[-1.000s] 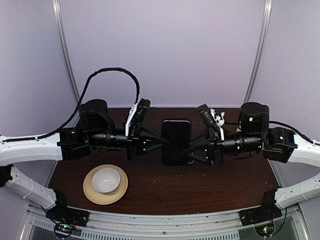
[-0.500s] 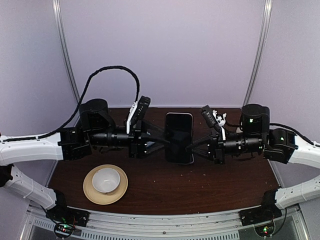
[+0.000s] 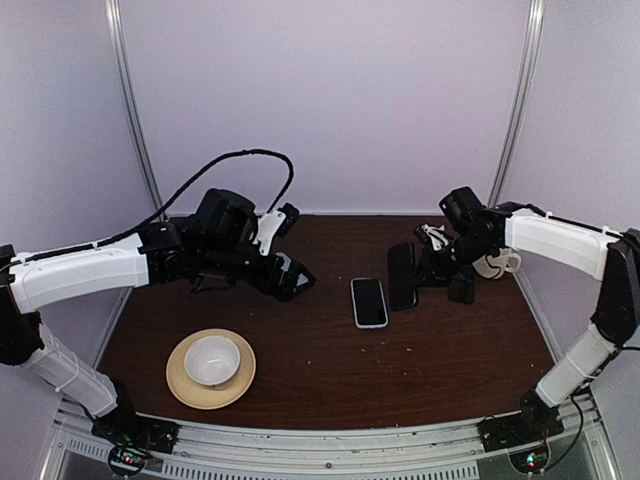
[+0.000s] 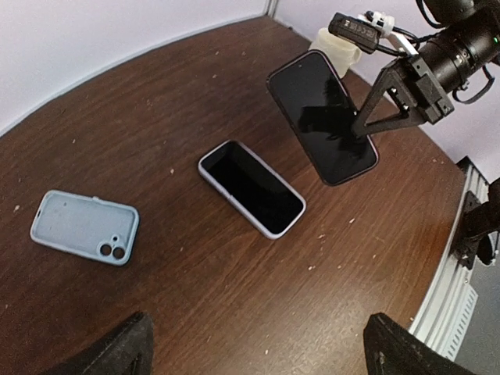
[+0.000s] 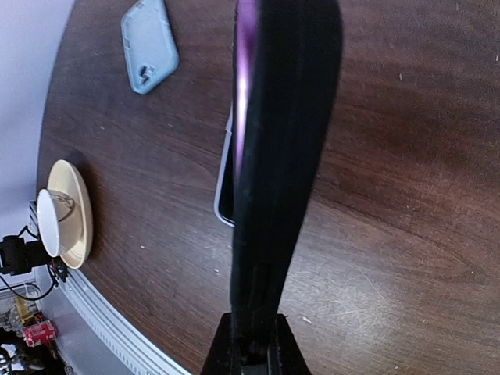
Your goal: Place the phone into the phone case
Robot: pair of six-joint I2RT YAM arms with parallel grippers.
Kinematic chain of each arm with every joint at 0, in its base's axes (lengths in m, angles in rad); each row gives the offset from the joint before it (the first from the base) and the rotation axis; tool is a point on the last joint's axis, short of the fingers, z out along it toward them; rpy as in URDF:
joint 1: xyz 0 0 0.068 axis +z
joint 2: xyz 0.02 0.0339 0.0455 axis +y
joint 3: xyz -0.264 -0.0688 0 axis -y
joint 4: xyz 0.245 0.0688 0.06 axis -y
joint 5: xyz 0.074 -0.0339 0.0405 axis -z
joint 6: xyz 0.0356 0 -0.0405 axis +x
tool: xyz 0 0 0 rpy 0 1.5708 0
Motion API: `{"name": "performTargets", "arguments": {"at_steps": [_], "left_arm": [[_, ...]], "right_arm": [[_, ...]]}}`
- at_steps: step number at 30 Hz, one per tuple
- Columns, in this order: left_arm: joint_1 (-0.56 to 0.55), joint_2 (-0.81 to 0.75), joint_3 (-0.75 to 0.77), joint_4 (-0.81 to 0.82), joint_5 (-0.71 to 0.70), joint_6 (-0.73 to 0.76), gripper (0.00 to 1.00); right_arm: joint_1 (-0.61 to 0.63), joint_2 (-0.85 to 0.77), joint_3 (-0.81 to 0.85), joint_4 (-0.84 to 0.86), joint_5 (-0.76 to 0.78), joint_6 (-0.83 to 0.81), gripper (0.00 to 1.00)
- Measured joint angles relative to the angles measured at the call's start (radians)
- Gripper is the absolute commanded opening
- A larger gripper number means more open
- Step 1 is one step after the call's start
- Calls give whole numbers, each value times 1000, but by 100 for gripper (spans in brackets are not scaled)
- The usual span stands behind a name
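Top external view: left hand lets go, phone rides on the right arm alone

Left gripper (image 3: 292, 279) sits drawn back well left of a second phone, jaws spread wide and empty. It no longer shares the two-handed hold of a second ago. A pale blue slab (image 4: 84, 226) with camera holes lies flat, apart from the second phone on that same side. The second phone lies flat on the table (image 3: 330, 385), dark face up, light rim showing. The phone (image 3: 402, 275) hangs tilted on edge just right of the second phone, clear of it. Right gripper (image 3: 418, 276) is pinched tight on the phone's edge.

Judgement: handover done, phone seemingly already in its black case. The phone needs laying flat on the table. A one-edge hold may let it swing.
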Motion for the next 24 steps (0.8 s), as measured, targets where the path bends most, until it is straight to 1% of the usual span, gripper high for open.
{"name": "performTargets", "arguments": {"at_steps": [3,6,9,13,14,16,20,24], "left_arm": [[7,3,-1,-55,-22,-9,98],[8,3,-2,-77,-33,-12,97],[11,3,-2,-89,-37,-14,98],[21,3,-2,-90,-39,-14,97],[23,3,-2,-90,-39,-14,98],[27,3,-2,-90,-39,-14,98],[31,3,-2,-90,-39,-14,97],[33,3,-2,-91,-39,-14,98]], "right_arm": [[-45,146,71,-72,-38,-42,0],[-63,253,159,-127,-66,-82,0],[-74,309,206,-141,-103,-103,0],[-108,368,226,-165,-144,-120,0],[-117,385,227,-171,-149,-127,2],[-129,417,228,-180,-157,-136,9],[-151,469,247,-189,-170,-143,31],[-153,498,250,-203,-105,-166,41]]}}
